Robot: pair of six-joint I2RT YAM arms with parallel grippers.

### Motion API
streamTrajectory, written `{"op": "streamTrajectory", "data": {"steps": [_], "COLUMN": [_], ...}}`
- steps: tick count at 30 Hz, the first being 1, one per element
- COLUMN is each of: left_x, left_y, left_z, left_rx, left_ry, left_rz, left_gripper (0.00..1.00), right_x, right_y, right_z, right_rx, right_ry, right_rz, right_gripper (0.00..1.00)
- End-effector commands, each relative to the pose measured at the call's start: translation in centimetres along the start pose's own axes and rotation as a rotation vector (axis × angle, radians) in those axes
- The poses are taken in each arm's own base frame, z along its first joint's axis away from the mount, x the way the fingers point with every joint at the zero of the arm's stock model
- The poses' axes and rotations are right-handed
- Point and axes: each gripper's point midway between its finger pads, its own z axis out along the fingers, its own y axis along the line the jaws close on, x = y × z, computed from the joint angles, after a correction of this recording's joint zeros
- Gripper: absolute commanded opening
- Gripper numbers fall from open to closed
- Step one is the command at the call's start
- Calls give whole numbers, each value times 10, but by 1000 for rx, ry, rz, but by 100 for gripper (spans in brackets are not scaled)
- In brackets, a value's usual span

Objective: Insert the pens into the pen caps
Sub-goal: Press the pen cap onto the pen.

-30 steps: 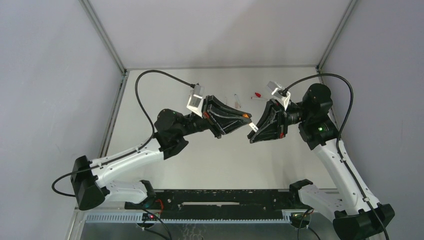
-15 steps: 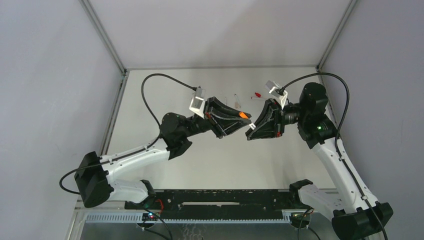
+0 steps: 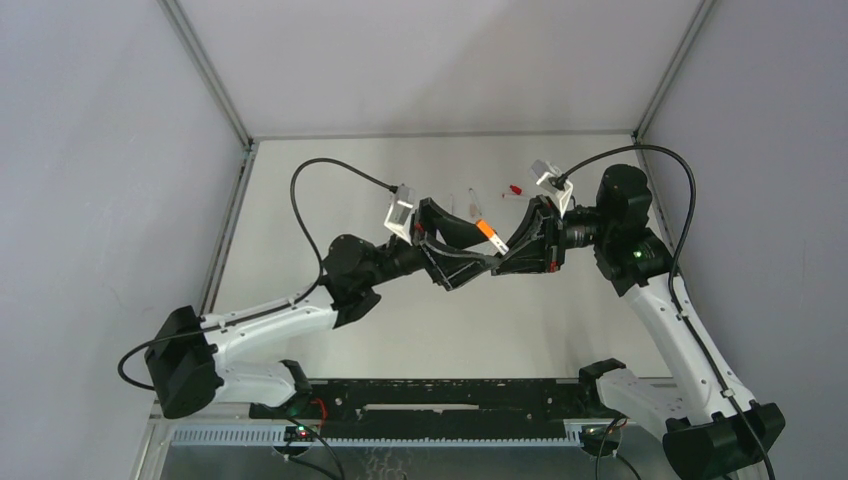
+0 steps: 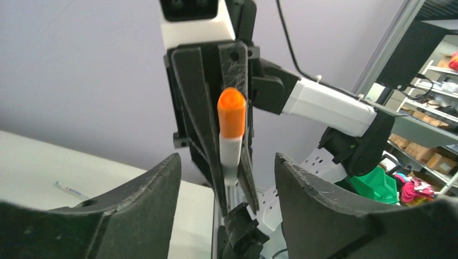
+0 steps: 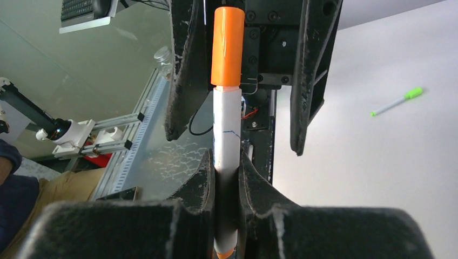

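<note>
My right gripper (image 3: 504, 252) (image 5: 227, 157) is shut on a white pen (image 5: 226, 124), held above the table. An orange pen cap (image 5: 227, 46) (image 3: 485, 230) sits on the pen's far end. My left gripper (image 3: 487, 243) (image 4: 227, 157) faces it, open. Its fingers (image 5: 183, 70) stand on either side of the orange pen cap (image 4: 232, 113) without touching it. A green-capped pen (image 5: 397, 101) lies on the table. Another pen (image 4: 73, 190) lies on the table in the left wrist view.
At the back of the table lie a red-ended piece (image 3: 515, 189) and two pale thin pieces (image 3: 473, 202). Grey walls close in the table on both sides. Both grippers meet tip to tip above the table's middle.
My left gripper has opened and let go of the orange cap, which stays on the pen. The left arm has moved down.
</note>
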Motion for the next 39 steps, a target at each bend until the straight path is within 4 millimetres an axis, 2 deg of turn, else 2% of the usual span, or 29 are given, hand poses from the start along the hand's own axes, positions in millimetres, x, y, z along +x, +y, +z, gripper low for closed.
{"op": "streamTrajectory", "data": {"steps": [1,5,7,9,14,18,21,24,29,39], "left_x": [1,7,4,-9,-52,-72,-81,-78,-78,-67], "left_y": [6,14,15,12,6,0,-3,4,5,9], "left_z": [-16,-34,-43,-52,-65,-49,-33,-21,-2,12], "left_rx": [-68,-145,-181,-207,-273,-274,-266,-297,-301,-307], "left_ry": [-22,-25,-41,-86,-238,-243,-226,-189,-174,-142], "left_rz": [-9,-20,-20,-7,-7,-50,-97,-124,-134,-130], "left_gripper": [71,82,89,99,100,100,96,90,77,67], "right_x": [-2,-1,-1,0,2,3,4,3,4,4], "right_y": [0,-1,-2,-5,-9,-12,-12,-13,-14,-18], "right_z": [-2,-4,-5,-5,-7,-7,-7,-7,-7,-7], "right_rx": [18,27,31,43,63,71,75,76,78,75], "right_ry": [-5,-7,-7,-8,-8,-7,-7,-7,-7,-6], "right_rz": [-58,-69,-74,-82,-94,-94,-93,-92,-89,-76], "right_gripper": [0,0,0,0,0,0,0,0,0,0]}}
